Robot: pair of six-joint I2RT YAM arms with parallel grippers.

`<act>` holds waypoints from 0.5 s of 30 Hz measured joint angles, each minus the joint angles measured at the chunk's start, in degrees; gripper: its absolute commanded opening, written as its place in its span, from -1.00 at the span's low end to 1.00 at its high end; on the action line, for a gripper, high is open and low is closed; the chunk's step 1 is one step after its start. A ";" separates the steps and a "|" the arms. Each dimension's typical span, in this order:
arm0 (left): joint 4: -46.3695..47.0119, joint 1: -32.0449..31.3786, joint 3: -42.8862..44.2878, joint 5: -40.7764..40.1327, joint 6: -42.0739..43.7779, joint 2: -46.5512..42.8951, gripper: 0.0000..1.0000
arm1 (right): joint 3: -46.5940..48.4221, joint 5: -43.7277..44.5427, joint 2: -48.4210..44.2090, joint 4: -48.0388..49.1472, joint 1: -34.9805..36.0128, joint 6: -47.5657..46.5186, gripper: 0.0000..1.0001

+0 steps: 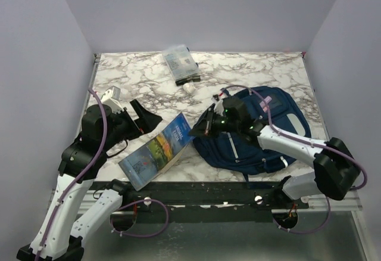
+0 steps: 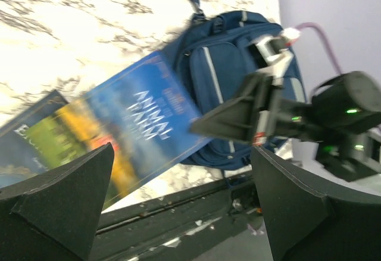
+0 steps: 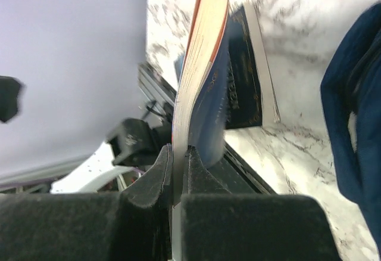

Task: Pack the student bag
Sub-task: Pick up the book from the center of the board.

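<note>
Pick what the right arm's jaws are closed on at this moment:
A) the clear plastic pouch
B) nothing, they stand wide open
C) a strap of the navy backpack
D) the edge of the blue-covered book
D: in the right wrist view, the jaws of the right arm are shut tight on the thin edge of the blue book, which is held tilted up off the marble table.

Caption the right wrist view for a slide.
Right claw clamps the edge of a book, navy student bag alongside.
</note>
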 measured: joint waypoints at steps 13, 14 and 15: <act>1.31 7.96 -3.98 4.00 3.17 2.23 0.97 | 2.91 -15.34 -11.82 -2.69 -25.94 1.66 -0.99; 3.82 9.66 -6.51 7.48 2.34 2.14 0.97 | 2.91 -16.68 -12.20 -2.38 -26.88 2.58 -0.99; 7.17 11.21 -9.33 11.17 0.81 2.16 0.97 | 2.91 -18.01 -12.52 -1.75 -27.52 3.74 -0.99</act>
